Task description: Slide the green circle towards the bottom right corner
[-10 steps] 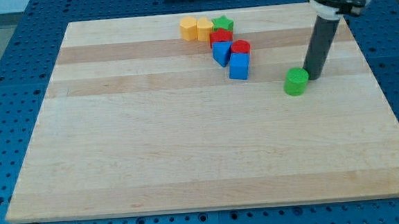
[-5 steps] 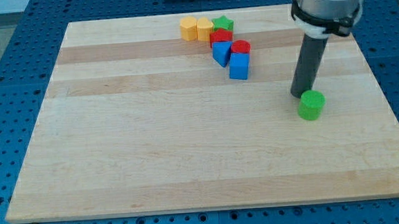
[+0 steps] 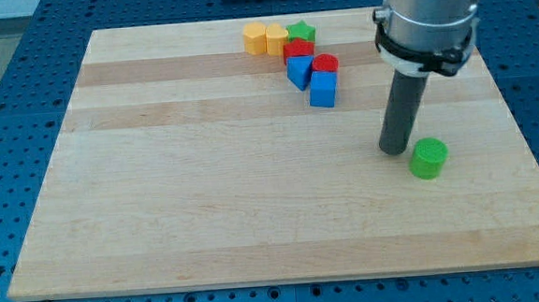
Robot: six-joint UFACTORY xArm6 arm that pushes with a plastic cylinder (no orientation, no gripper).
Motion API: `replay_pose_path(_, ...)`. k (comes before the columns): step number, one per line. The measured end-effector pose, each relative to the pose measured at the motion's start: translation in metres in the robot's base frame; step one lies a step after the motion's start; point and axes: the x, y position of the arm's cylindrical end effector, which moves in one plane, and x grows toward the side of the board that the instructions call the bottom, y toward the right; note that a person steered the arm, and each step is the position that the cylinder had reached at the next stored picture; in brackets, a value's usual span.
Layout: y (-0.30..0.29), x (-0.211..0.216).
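Now you are seeing my tip (image 3: 393,151) sitting just left of the green circle (image 3: 428,157), holding nothing; it is shifting leftward while the circle is sliding down-right on the table (image 3: 208,211), nearing the bottom-right corner.

Wooden board (image 3: 208,220) carries green circle (image 3: 428,157), along with other blocks.

Lab bench: pale wooden board worktop (image 3: 255,217) on a blue perforated metal breadboard table (image 3: 5,120), robot-arm test rig.
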Motion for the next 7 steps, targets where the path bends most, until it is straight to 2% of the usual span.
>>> replay_pose_path(2,0.04,0.026)
replay_pose_path(4,0.047,0.003)
replay_pose_path(7,0.063,0.04)
